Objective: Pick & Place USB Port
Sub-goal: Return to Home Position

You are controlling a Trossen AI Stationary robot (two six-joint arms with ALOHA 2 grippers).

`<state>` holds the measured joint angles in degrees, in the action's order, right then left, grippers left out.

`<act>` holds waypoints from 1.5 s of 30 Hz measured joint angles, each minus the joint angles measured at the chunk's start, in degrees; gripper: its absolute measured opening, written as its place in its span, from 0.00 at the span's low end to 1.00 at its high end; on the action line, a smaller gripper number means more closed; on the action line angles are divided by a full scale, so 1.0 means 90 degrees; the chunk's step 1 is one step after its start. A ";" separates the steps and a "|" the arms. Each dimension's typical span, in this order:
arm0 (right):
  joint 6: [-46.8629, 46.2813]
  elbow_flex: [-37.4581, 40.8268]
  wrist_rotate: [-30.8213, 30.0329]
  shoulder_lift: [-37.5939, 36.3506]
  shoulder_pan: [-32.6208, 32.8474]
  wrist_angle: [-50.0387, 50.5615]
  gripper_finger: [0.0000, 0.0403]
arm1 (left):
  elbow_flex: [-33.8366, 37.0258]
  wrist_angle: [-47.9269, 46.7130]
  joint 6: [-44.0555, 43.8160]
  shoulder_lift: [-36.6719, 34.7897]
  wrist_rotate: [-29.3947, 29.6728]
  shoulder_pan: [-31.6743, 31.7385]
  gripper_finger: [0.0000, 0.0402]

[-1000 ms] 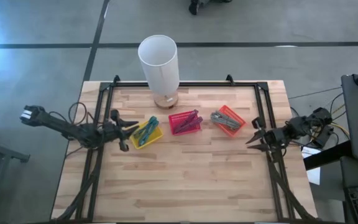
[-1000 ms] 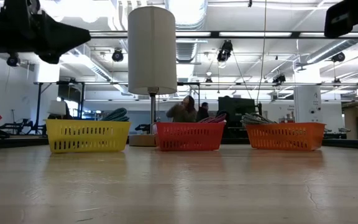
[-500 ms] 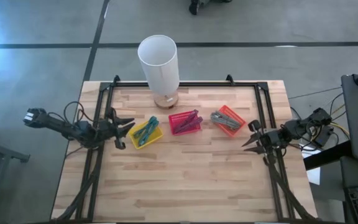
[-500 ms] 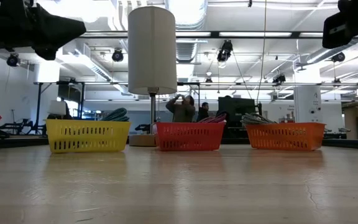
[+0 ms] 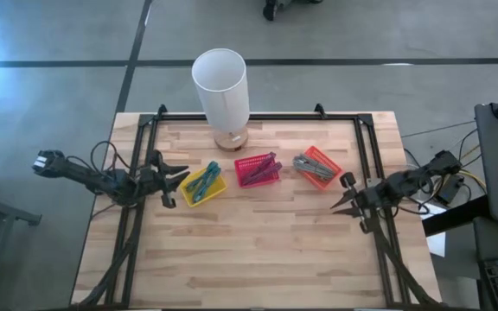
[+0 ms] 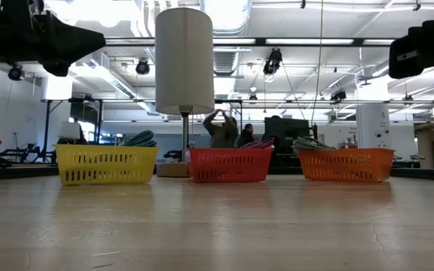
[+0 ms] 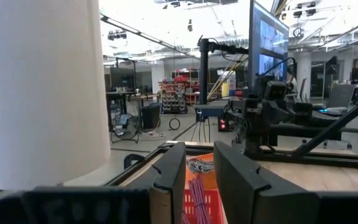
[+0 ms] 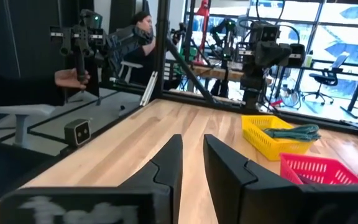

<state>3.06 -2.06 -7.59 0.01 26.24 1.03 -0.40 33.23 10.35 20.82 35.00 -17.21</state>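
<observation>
Homing the arms: left gripper and right gripper hover narrowly parted, empty; I judge slow outward retraction best, clear of the orange bin holding the charger cables.

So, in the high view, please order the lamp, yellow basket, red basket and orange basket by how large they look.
1. The lamp, clearly largest.
2. The red basket, yellow basket and orange basket look about alike, so I would not rank them.
</observation>
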 joint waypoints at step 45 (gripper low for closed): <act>0.0020 0.0172 0.0010 0.0063 -0.0002 -0.0324 0.20 | 0.0007 0.0007 -0.0007 0.0002 0.0000 0.0000 0.22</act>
<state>3.23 -0.51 -7.50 0.58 26.22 -1.89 -0.34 33.30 10.28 20.84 35.00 -17.21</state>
